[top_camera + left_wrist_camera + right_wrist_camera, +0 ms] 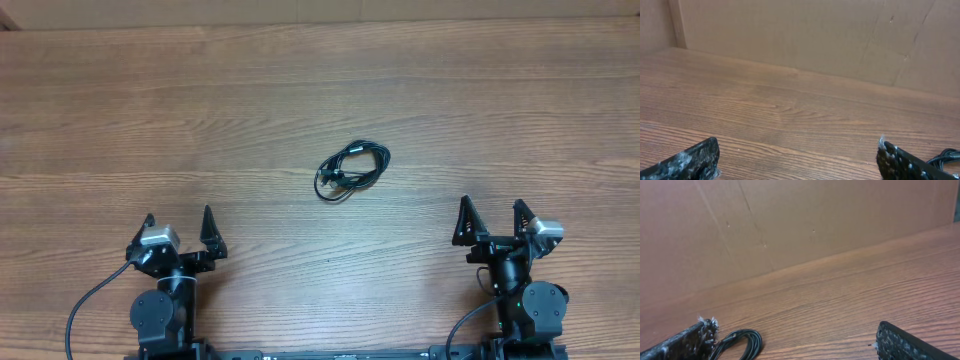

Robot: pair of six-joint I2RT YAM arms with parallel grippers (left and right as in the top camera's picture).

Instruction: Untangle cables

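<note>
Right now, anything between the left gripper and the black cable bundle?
Only bare wooden tabletop, per the overhead view, between the left gripper and the small knotted bundle of thin black cables.

A brown wooden table (320, 90) filled the view, its grain running sideways. Behind it stood a plain brown wall (805, 35), evenly lit.

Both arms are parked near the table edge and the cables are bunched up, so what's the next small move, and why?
Probably ease the right arm's fingers forward and leftward toward the cables. They lie knotted mid-table, untouched; those fingers and the left arm's fingers stand open and empty, and the right looks nearer.
</note>
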